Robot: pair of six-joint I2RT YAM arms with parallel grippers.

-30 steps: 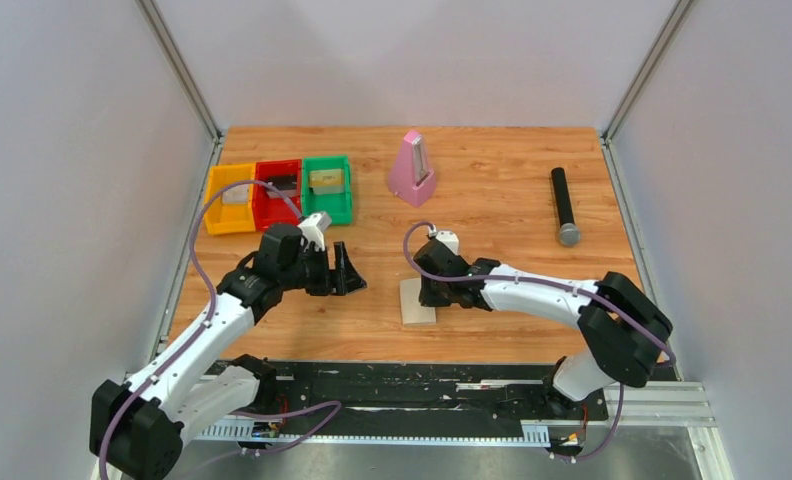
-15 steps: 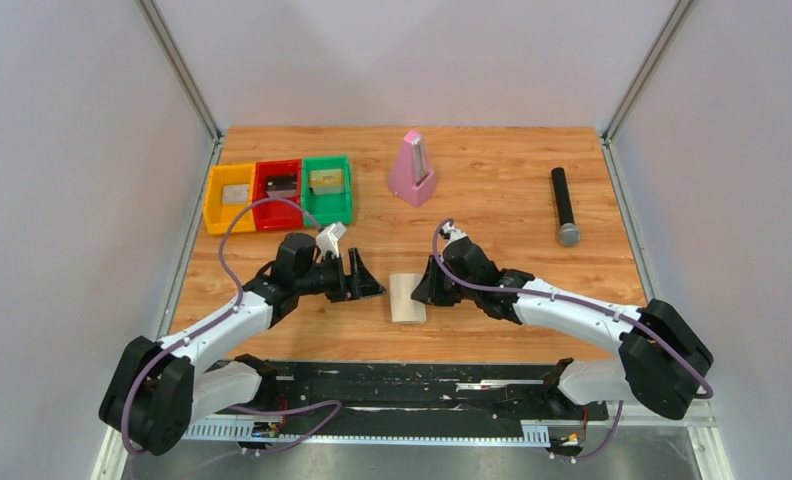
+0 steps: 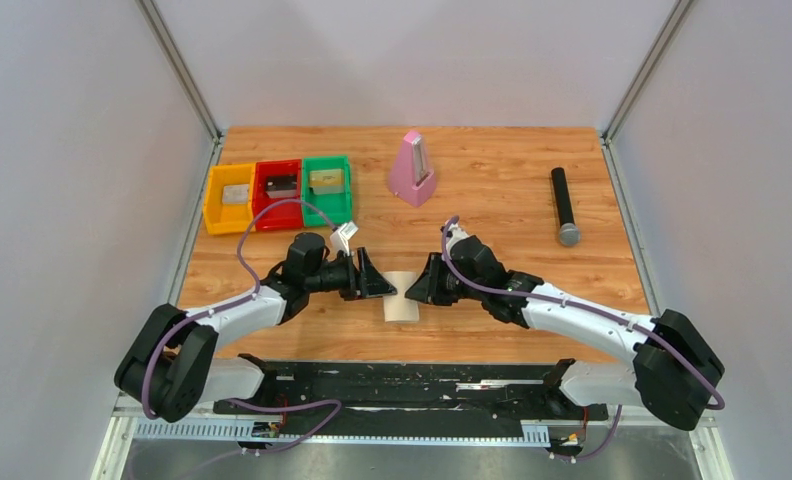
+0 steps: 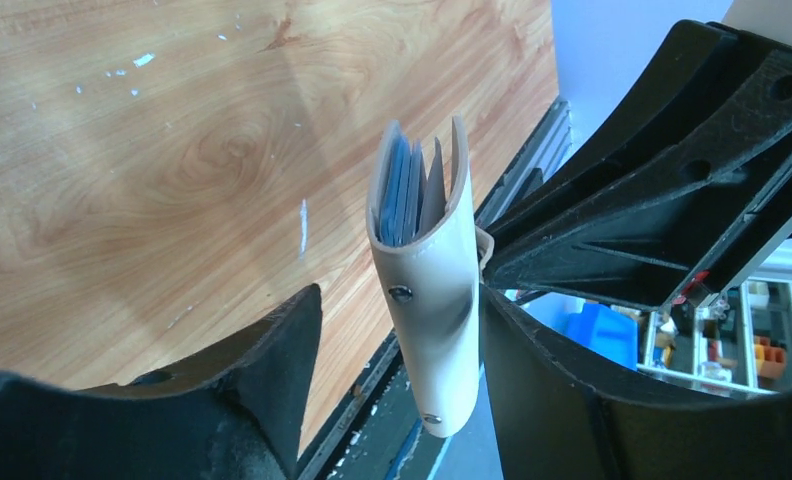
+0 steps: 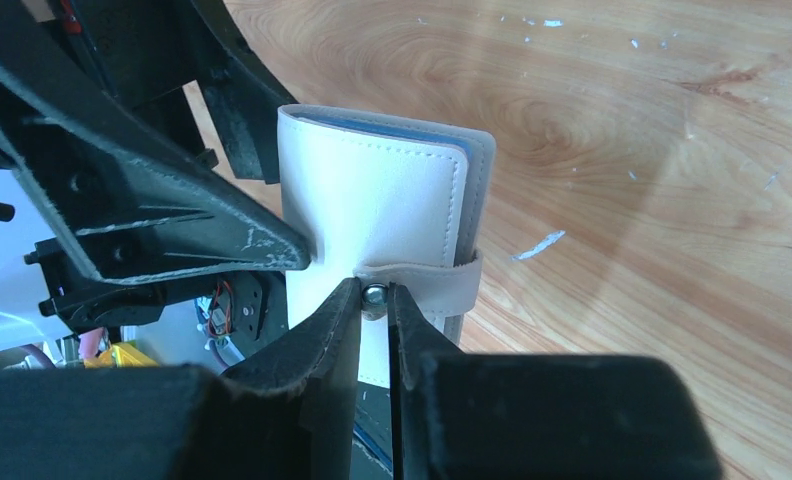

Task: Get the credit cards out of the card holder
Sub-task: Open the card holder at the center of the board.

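The card holder [image 3: 404, 310] is hanging closed near the middle of the wooden table [image 3: 492, 200], towards its front edge, caught between the two arms. The right gripper [image 3: 419, 292] is reaching in from three o'clock. Its jaws are standing narrow and pinching the metal snap on the holder's cream strap [image 5: 434, 278], so that arm is carrying the holder. The left gripper [image 3: 380, 286] is coming in from nine o'clock with its jaws spread wide on either side of the holder's spine. One finger is lying against the cream cover while the other is standing apart from it. In the left wrist view the holder's mouth is gaping a little and showing pale blue leaves inside, but whether cards are sitting among them cannot be told. From the holder, a pink metronome [image 3: 412, 170] is standing at twelve o'clock, a black microphone [image 3: 564, 205] is lying at two o'clock, and the yellow bin [image 3: 213, 200], red bin [image 3: 262, 205] and green bin [image 3: 344, 195] are sitting side by side at ten o'clock.
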